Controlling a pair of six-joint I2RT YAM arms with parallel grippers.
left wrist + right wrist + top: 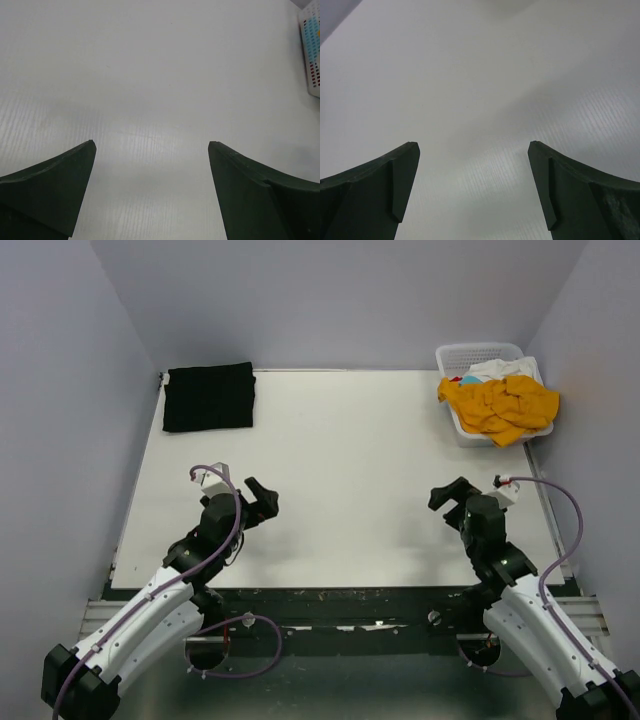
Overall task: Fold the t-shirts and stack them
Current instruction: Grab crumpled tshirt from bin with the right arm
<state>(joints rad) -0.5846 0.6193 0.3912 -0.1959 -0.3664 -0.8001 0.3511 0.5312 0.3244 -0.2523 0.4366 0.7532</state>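
A folded black t-shirt [209,396] lies flat at the table's far left corner. A crumpled mustard-orange t-shirt [500,405] hangs over the front of the white lattice basket [480,353] at the far right, with a white t-shirt [505,368] behind it and slivers of teal and red cloth beside it. My left gripper [266,499] is open and empty over the near left of the table; its fingers [60,185] frame bare table. My right gripper [446,497] is open and empty over the near right; its fingers [570,185] also frame bare table.
The white table [340,480] is enclosed by grey walls on three sides. The basket's corner [311,50] shows at the right edge of the left wrist view. Cables loop off both wrists near the table's front edge.
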